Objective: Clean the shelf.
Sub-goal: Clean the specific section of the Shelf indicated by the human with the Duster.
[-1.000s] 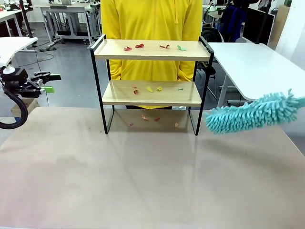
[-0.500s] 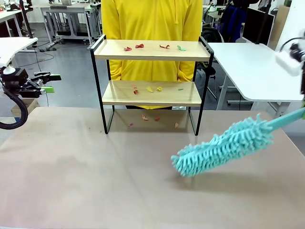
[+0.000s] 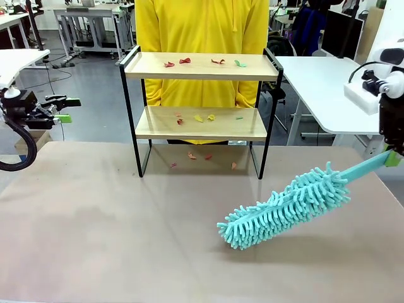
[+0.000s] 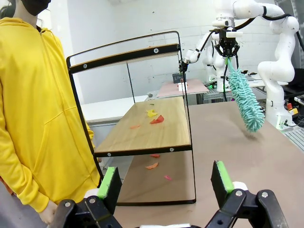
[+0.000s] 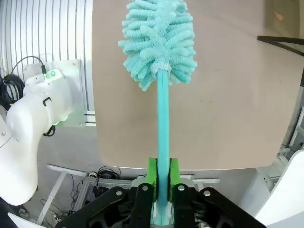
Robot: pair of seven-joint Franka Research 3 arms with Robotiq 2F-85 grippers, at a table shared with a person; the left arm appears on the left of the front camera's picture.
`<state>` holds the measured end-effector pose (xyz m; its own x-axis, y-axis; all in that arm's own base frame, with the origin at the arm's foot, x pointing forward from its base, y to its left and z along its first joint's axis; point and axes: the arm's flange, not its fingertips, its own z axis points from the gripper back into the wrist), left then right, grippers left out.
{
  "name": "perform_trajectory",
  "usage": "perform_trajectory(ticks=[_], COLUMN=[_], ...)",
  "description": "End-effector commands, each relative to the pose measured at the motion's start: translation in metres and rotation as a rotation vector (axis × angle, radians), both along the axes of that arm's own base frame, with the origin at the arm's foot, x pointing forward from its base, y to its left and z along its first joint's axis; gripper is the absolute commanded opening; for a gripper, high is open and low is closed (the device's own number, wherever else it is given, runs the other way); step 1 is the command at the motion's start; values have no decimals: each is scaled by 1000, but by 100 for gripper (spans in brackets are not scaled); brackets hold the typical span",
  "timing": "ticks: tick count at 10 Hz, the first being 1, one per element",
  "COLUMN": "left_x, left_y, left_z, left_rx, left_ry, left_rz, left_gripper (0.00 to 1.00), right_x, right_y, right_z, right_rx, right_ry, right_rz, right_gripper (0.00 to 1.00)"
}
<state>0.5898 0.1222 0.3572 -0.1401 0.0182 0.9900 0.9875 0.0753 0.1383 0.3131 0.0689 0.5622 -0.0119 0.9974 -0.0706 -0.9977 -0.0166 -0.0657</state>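
Right pincer [image 5: 161, 167] clamps duster [image 3: 284, 205], apart from shelf [image 3: 202, 68].

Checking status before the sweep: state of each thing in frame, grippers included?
shelf: upright on the table, both boards littered, not yet swept.
scraps: loose on the top board, the lower board and the table under the shelf.
duster: held by its handle, head tilted down, low over the table, apart from the shelf.
right gripper: shut on the duster handle.
left gripper: open, empty.
person: standing behind the shelf.
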Motion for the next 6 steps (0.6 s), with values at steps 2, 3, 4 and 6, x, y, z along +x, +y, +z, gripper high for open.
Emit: perform_trajectory(ticks=[2,3,4,6], left_x=[-2,-2,-2,-2], left_y=[0,0,0,0], left_z=[3,3,3,3], left_rx=[1,1,1,1], left_ry=[-5,-5,-5,-5], left_rz=[2,2,2,2], left_gripper=[100,100,100,100], right_x=[-1,-1,-1,-1], right_y=[-3,-3,-3,-3], right_z=[2,2,2,2], right_rx=[4,4,4,4], right_ry=[-5,-5,-5,-5], right_rz=[-4,-4,-4,-4], right_gripper=[13,13,13,13])
